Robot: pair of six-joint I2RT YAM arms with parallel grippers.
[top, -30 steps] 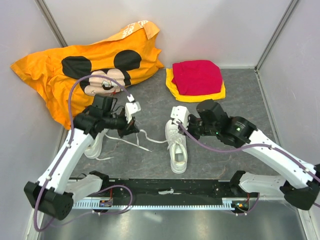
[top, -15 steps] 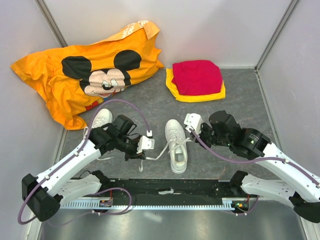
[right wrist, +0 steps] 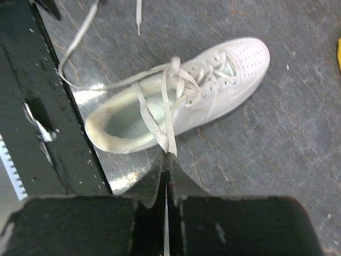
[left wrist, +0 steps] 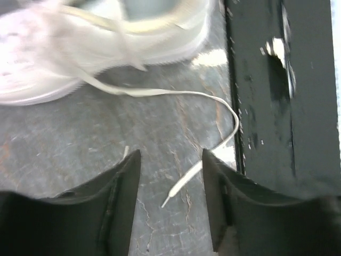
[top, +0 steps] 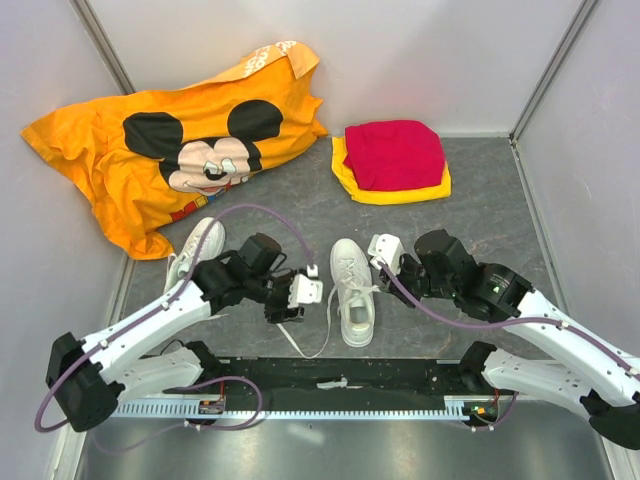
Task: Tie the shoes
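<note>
On grey worktop [top: 300, 200], far left: orange shirt [top: 100, 150], cartoon mouse face printed on front. Far middle: red cloth [top: 393, 150] atop yellow cloth [top: 395, 196]. Near arms: middle shoe [top: 352, 290], white, toe away from bases; second shoe [top: 195, 252] beside left arm. Left end effector [left wrist: 170, 160] open, empty, loose lace end [left wrist: 184, 181] lying on worktop below jaws. Right end effector [right wrist: 166, 160] closed, pinching lace [right wrist: 160, 122] of middle shoe.

White shoes [top: 355, 295], grey counter [top: 300, 200]
Laces [right wrist: 166, 114] white too; shirt [top: 100, 150] orange with a black-eared cartoon-mouse print; red cloth [top: 395, 150]; yellow cloth [top: 395, 193]; counter mottled.
</note>
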